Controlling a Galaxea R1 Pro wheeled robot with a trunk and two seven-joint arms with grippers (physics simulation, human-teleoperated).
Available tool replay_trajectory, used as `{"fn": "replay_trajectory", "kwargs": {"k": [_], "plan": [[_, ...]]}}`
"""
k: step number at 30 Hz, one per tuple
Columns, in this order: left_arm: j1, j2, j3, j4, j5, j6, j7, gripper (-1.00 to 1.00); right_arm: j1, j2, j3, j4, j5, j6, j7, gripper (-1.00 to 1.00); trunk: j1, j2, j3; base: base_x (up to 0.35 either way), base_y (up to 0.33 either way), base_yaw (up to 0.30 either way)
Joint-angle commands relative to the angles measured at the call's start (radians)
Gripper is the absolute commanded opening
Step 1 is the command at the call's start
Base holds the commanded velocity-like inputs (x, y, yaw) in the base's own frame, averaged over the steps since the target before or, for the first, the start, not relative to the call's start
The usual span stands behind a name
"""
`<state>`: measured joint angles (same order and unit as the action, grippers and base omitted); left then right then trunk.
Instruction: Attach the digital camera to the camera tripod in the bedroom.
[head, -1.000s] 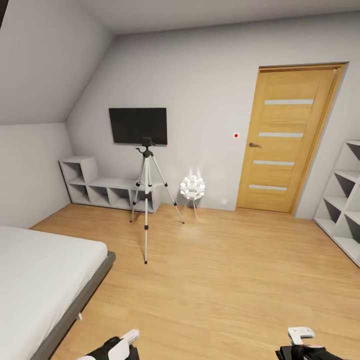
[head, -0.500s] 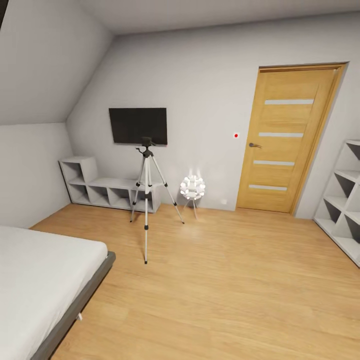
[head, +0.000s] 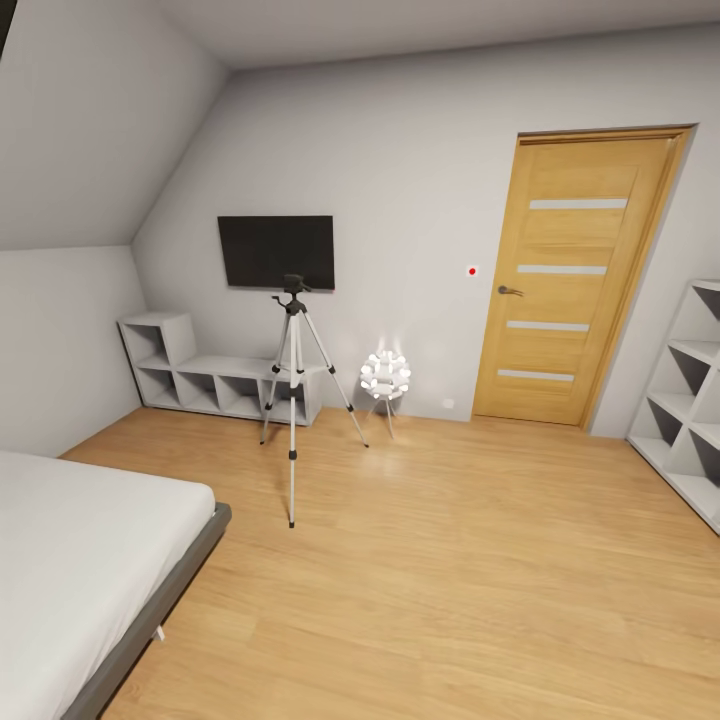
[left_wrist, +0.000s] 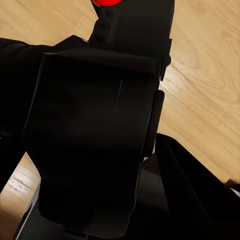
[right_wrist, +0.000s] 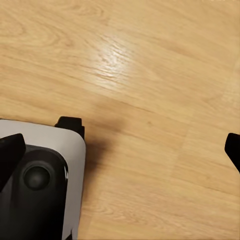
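Three silver-white legs, black joints, black head: camera tripod (head: 293, 400) upright on wooden floor (head: 450, 560) before wall TV (head: 276, 251). Digital camera (left_wrist: 95, 135) black, red button, pinched in left gripper (left_wrist: 100, 200). Right gripper (right_wrist: 120, 150) fingertips spread, mostly cut off.

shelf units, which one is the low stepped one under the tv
The grey shelf unit on the far wall behind the tripod; the other shelf, at the right edge, is taller.

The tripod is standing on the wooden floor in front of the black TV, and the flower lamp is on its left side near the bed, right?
Not quite. The tripod does stand on the wooden floor in front of the black TV, but the flower lamp is on its right, toward the door, not near the bed. The head view shows this.
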<state>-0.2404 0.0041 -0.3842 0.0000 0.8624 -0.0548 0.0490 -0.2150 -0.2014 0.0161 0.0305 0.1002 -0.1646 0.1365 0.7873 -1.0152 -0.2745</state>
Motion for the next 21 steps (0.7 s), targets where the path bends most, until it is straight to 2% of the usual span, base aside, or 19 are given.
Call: {"fn": "replay_trajectory", "kwargs": {"k": [1, 7, 21], "plan": [[-0.001, 0.000, -0.008, 0.000, 0.005, -0.002, 0.002, -1.00, -0.001, 0.000, 0.001, 0.003, 0.009, -0.007, 0.000, 1.00, 0.000, -0.001, -0.001, 0.000, 0.000, 0.000], [0.000, -0.001, -0.006, 0.000, 0.006, -0.002, 0.001, -1.00, -0.001, -0.008, 0.000, 0.003, 0.000, -0.006, -0.001, 1.00, 0.000, -0.001, -0.001, 0.066, 0.000, 0.000], [0.000, 0.001, -0.005, 0.001, 0.005, 0.000, 0.000, -1.00, -0.001, -0.005, 0.000, 0.003, -0.002, 0.005, -0.005, 1.00, 0.000, -0.001, -0.001, 0.303, 0.000, 0.000]]}}
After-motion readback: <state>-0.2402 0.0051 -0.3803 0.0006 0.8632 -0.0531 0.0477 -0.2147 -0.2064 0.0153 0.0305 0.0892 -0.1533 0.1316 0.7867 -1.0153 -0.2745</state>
